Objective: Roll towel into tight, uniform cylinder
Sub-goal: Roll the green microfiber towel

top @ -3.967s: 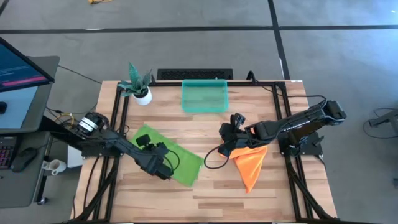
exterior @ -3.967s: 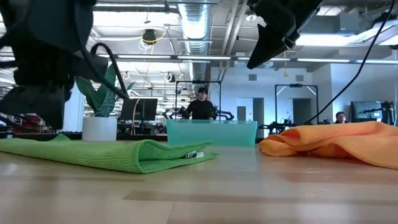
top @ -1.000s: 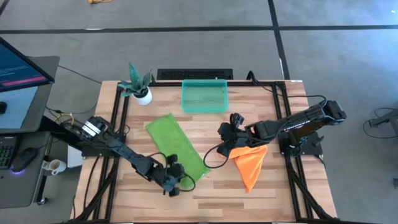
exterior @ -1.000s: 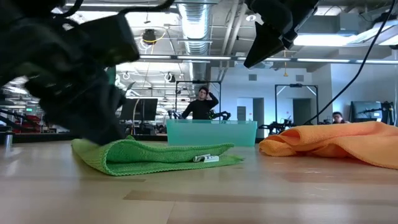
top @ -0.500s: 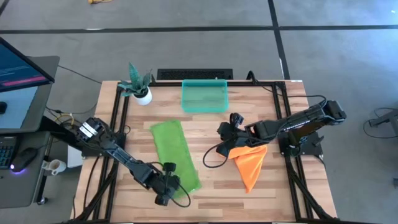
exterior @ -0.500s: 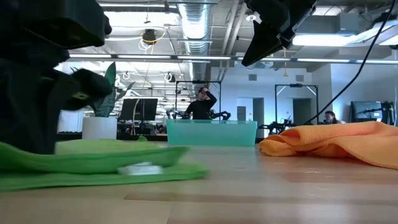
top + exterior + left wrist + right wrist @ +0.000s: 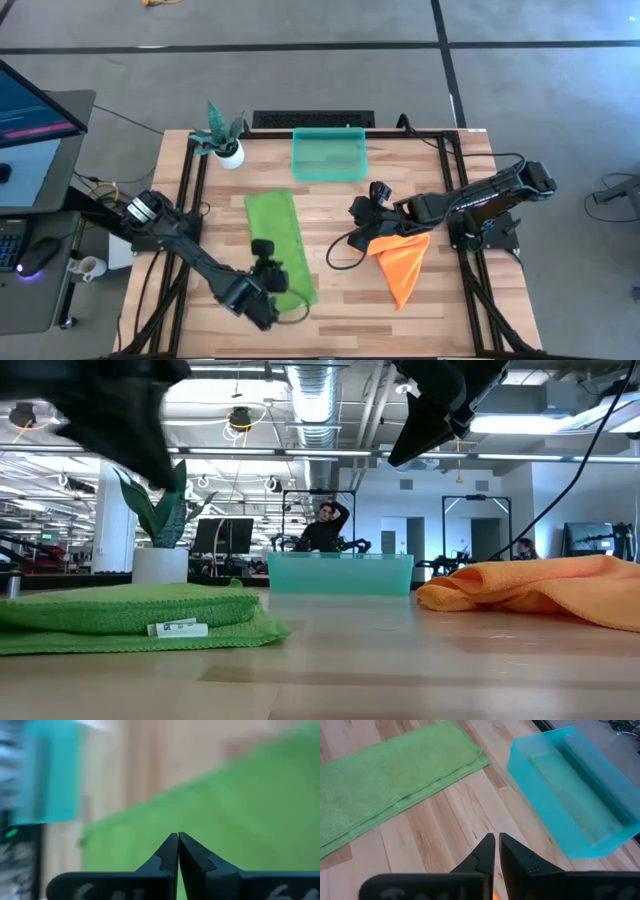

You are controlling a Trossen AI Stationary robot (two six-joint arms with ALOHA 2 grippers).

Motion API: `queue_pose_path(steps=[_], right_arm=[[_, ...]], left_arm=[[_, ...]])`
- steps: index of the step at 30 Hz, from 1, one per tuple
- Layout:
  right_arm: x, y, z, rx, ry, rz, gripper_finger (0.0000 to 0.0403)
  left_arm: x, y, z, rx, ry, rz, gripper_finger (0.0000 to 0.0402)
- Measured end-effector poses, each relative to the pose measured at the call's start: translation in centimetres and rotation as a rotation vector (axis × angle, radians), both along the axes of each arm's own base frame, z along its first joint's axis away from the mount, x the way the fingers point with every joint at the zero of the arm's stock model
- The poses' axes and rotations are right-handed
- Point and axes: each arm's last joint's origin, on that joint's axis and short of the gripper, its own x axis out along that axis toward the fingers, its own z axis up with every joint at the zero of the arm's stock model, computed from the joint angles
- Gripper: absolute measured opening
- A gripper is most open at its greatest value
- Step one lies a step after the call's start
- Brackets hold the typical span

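The green towel (image 7: pixel 273 215) lies folded as a long strip on the table, running from the far side toward the near edge; its near end with a white label (image 7: pixel 178 628) faces the low view. My left gripper (image 7: pixel 263 248) is shut and empty, raised over the towel's near half and pointing toward the right; its wrist view (image 7: pixel 178 836) looks down on the towel (image 7: pixel 240 795). My right gripper (image 7: pixel 357 208) is shut and empty, raised above the table right of the towel (image 7: pixel 385 780).
An orange cloth (image 7: pixel 402 262) lies crumpled right of centre, below my right arm. A teal bin (image 7: pixel 328 155) stands at the far middle and a potted plant (image 7: pixel 222 135) at the far left. A black cable (image 7: pixel 340 250) loops between the towel and the orange cloth.
My left gripper has gone toward the near edge with the towel's near end, swinging the strip from slanting to nearly lengthwise. It has then risen and turned toward the right. The towel's near end now lies flat on the table.
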Motion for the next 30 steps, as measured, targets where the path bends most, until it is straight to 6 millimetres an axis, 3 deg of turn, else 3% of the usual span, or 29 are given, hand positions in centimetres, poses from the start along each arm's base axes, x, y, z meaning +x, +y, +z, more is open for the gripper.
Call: queue_pose_path(steps=[5,13,24,30], right_arm=[[0.0,0.0,0.0,0.000,0.000,0.000,0.0049],[0.0,-0.1,0.0,0.000,0.000,-0.002,0.0049],[0.0,-0.1,0.0,-0.002,0.001,0.000,0.0049],[0.0,-0.1,0.0,-0.002,0.001,0.000,0.0049]], left_arm=[[1.1,3.7,-1.4,-0.017,-0.121,0.266,0.0004],[2.4,8.9,-3.9,-0.183,-0.133,0.533,0.0004],[4.1,12.0,-4.4,-0.325,-0.149,0.650,0.0004],[4.2,12.4,-4.5,-0.360,-0.146,0.682,0.0004]])
